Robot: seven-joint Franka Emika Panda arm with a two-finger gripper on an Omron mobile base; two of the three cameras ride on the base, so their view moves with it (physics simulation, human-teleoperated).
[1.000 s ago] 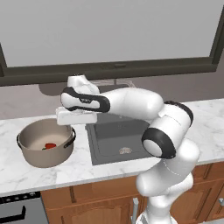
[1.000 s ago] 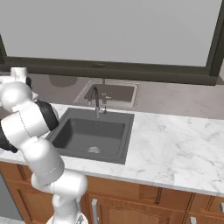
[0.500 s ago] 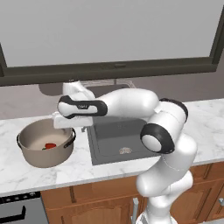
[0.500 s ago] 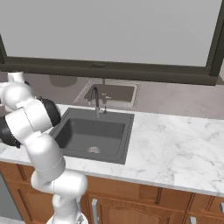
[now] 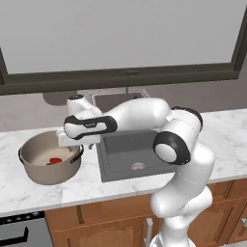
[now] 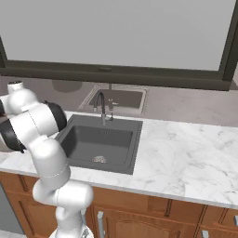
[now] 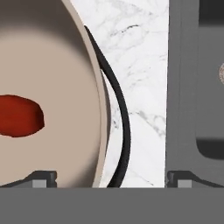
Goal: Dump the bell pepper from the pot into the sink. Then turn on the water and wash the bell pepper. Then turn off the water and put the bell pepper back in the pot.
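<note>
The beige pot [image 5: 44,166] stands on the marble counter left of the dark grey sink [image 5: 126,155]. The small red bell pepper [image 5: 55,161] lies on the pot's floor. My gripper [image 5: 72,144] hangs open just above the pot's right side handle [image 5: 77,155]. In the hand view the dark handle [image 7: 121,131] curves up between my two fingertips [image 7: 43,177], with the pot's wall [image 7: 74,87] and the bell pepper [image 7: 17,116] to the left and the sink [image 7: 192,87] to the right. The gripper [image 7: 111,179] holds nothing. The faucet [image 6: 101,105] rises behind the sink [image 6: 100,142].
A smaller, paler basin [image 6: 116,98] sits below the window frame behind the counter. Bare marble counter [image 5: 224,130] stretches right of the sink. A stove front [image 5: 19,231] shows at the lower left. My arm's elbow [image 5: 176,140] bulges over the sink's right side.
My hand has come down and slightly left toward the pot's right handle. The jaws have stayed open, and the pot and pepper have not moved.
</note>
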